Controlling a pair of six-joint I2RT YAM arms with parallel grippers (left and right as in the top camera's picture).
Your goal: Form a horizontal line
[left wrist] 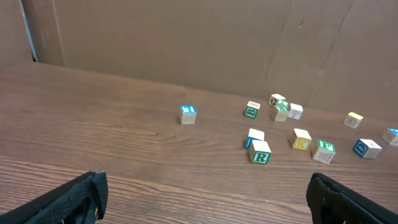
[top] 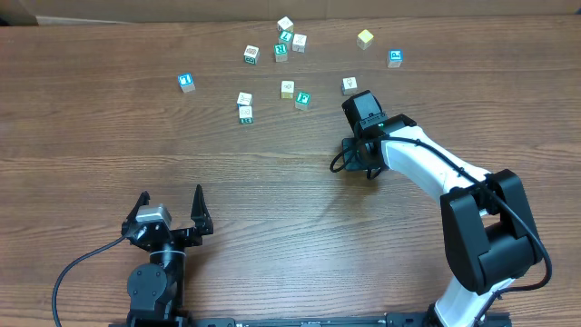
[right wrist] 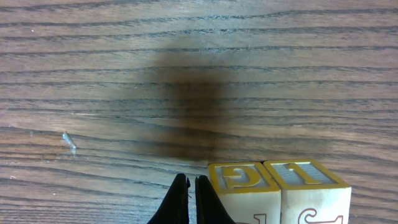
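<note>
Both jaws empty — left wide open, right closed, wood-grain table, brown wall

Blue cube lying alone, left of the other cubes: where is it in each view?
Overhead: blue cube, upper left, apart from the rest.
Left wrist: centre, left of all other cubes.
Right wrist: not in it.
Shared landmark: the close pair of cubes to its lower right, in overhead and left wrist; the wooden table in all three.
</note>
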